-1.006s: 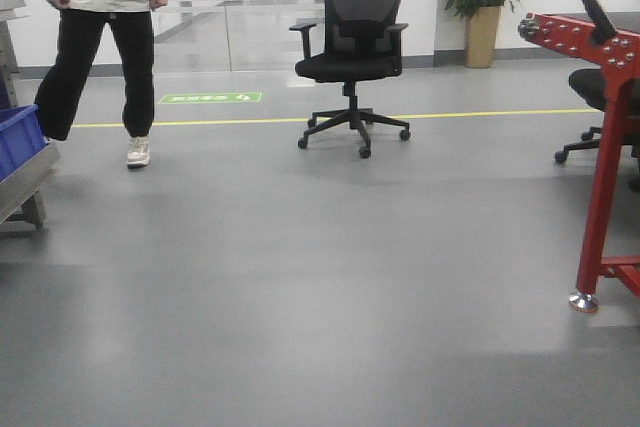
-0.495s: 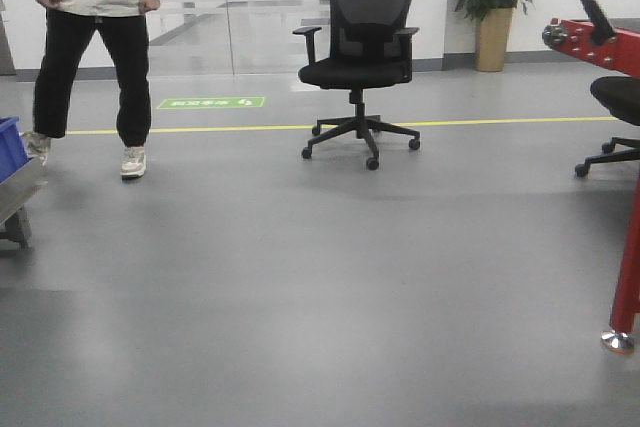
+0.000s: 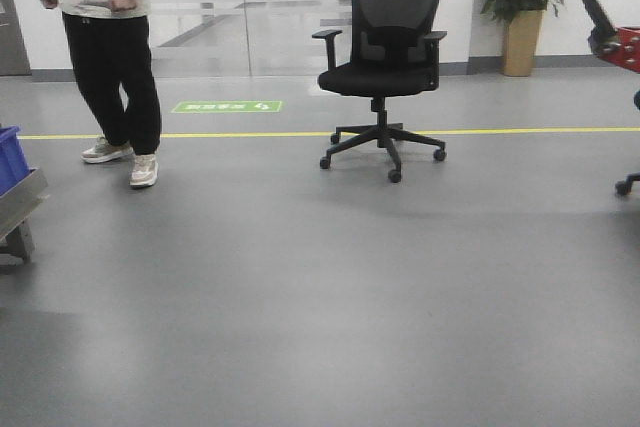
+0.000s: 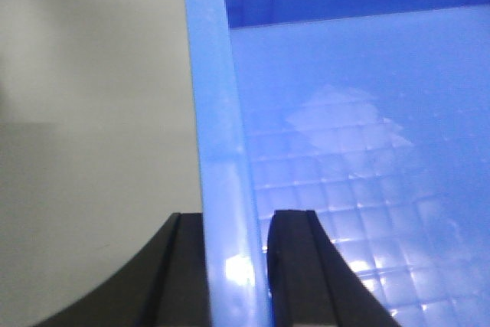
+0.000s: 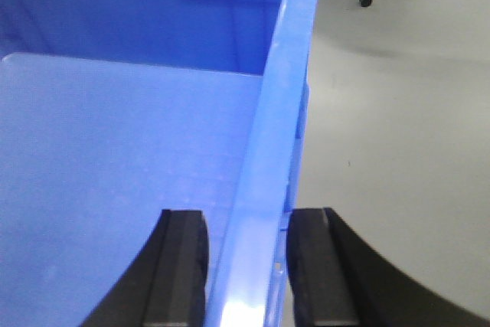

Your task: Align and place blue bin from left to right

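Black mesh office chair [image 3: 385,57] stands over the yellow floor line [image 3: 250,134], person in a beige jacket [image 3: 105,47] well to its left, green floor sticker [image 3: 227,106] between them, potted plant [image 3: 522,7] behind-right of the chair at the wall.

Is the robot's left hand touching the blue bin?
Touching. The left wrist view shows the left gripper clamping the blue bin wall, fingers pressed on both sides.
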